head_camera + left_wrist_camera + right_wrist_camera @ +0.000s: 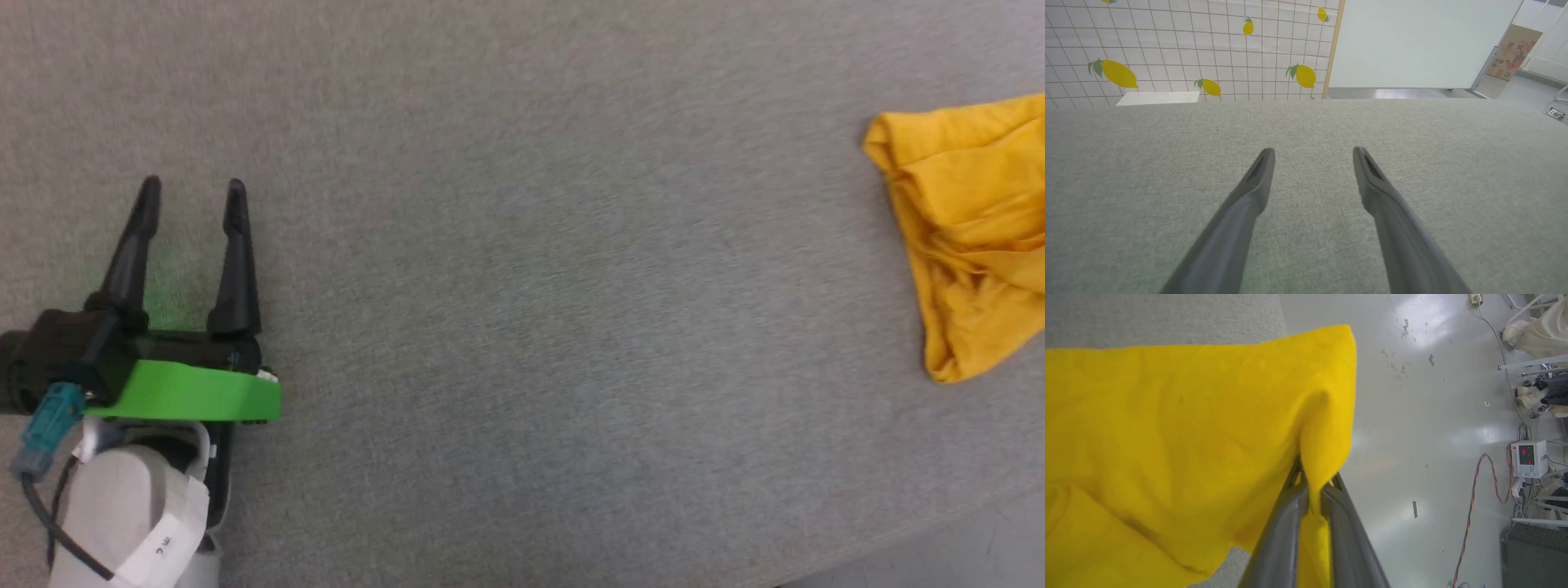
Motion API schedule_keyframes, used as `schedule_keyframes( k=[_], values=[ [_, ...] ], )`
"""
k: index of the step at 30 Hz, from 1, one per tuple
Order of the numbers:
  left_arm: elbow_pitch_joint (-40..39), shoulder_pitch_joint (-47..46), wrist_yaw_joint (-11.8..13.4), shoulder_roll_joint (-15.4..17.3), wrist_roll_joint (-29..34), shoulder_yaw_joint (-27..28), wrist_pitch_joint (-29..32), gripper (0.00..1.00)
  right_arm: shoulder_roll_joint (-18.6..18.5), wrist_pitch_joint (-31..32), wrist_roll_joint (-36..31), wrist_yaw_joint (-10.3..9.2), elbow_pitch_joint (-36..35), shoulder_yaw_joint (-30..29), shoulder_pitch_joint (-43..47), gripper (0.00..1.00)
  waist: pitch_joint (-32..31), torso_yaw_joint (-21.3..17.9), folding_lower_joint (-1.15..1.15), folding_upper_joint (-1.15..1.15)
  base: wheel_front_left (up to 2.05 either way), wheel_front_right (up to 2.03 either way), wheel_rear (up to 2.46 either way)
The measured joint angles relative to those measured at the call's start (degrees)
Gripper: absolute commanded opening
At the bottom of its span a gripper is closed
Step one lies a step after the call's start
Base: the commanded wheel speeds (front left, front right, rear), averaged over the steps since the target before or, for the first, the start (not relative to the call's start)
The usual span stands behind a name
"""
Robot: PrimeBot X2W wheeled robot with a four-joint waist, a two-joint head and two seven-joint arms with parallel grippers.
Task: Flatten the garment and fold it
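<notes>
Garment (971, 237) and table first: the yellow shirt lies bunched at the far right of the grey table (522, 245) in the head view, creased and gathered, with part of it running out of that view. We judge that the flattening step is in hand and barely begun. Nothing is spread out yet, and no fold can be made until it is.

In the right wrist view the right gripper (1315, 477) is clenched on a ridge of the yellow cloth, which is pinched between the two dark fingers and rises in a peak above them. Past the pinch the cloth reaches beyond the table's edge, over the pale floor (1433, 416). Whether hem, sleeve or shoulder is pinched we cannot tell; the cloth is too close to the camera there and no print shows.

The left gripper (193, 184) hovers low over bare table at the lower left of the head view, well apart from the garment. Its jaws are spread wide and hold nothing, and its fingers point away from the robot.

For the next move, we think the right arm must let go of the cloth. The left arm must cross the gap, and both arms must then take hold, so the two can pull the shirt taut.
</notes>
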Motion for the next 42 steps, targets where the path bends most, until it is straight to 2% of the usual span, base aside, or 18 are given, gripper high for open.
schedule_keyframes(
  k=[1,2,7,13,14,15,21,23,28,35,39,42],
  values=[
    [-0.48,0.0,0.02,0.14,0.01,0.14,0.25,1.0,0.44,-0.36,-0.75,0.0,0.89,-0.96,-0.42,0.37,0.75,0.19,0.0,0.0,0.0,0.0,0.0],
    [-1.21,-0.02,0.11,0.32,0.01,0.27,0.35,1.0,0.88,-1.03,-1.59,0.0,1.8,-2.08,-0.9,1.0,1.65,0.43,0.0,0.0,0.0,0.0,0.0],
    [-3.41,-0.16,0.55,0.63,0.05,0.37,0.78,1.0,2.36,-3.46,-5.26,-0.01,5.2,-6.45,-2.89,1.0,4.73,1.54,0.0,0.0,0.0,0.0,0.0],
    [-1.89,-0.21,1.04,0.56,0.16,0.38,0.05,1.0,3.45,-7.69,-5.61,-0.01,5.52,-8.93,-4.6,1.0,3.89,2.45,-0.01,0.0,0.0,0.0,0.0],
    [-1.18,-0.21,1.07,0.51,0.14,0.42,-0.35,1.0,3.54,-8.86,-4.83,-0.01,4.94,-8.92,-5.1,1.0,3.32,2.56,-0.01,0.0,0.0,0.0,0.0],
    [1.31,0.25,1.35,0.19,-0.42,0.86,-1.49,1.0,3.99,-12.32,-1.68,-0.01,1.41,-7.36,-7.11,1.0,1.12,2.88,-0.01,0.0,0.0,0.0,0.0],
    [5.34,2.32,2.26,-1.36,-1.76,1.78,-3.67,1.0,7.15,-18.4,6.49,-0.02,-8.76,-0.42,-10.45,1.0,-5.13,3.52,-0.01,0.0,0.0,0.0,0.0],
    [6.08,2.76,2.54,-1.86,-2.05,1.98,-4.32,1.0,9.47,-20.85,8.42,-0.02,-11.72,0.8,-10.62,1.0,-7.31,3.88,-0.02,0.0,0.0,0.0,0.0],
    [8.4,4.13,3.07,-3.01,-2.83,2.72,-5.37,1.0,18.42,-27.21,10.21,-0.02,-17.41,2.92,-9.51,1.0,-13.33,5.32,-0.02,0.0,0.0,0.0,0.0],
    [10.27,6.69,3.55,-4.53,-4.72,3.44,-6.32,1.0,31.73,-36.56,6.55,-0.03,-21.11,2.88,1.66,1.0,-21.51,8.13,-0.02,0.0,0.0,0.0,0.0],
    [11.04,7.72,3.55,-5.14,-4.9,3.35,-6.38,1.0,35.73,-40.87,4.23,-0.04,-21.76,2.47,8.6,1.0,-25.71,9.99,-0.02,-0.01,0.0,0.0,0.0],
    [11.72,8.22,3.55,-5.6,-5.05,3.09,-6.55,1.0,36.45,-42.46,3.53,-0.04,-21.85,2.01,13.44,1.0,-28.39,11.36,-0.02,-0.01,0.0,0.0,0.0]
  ],
)
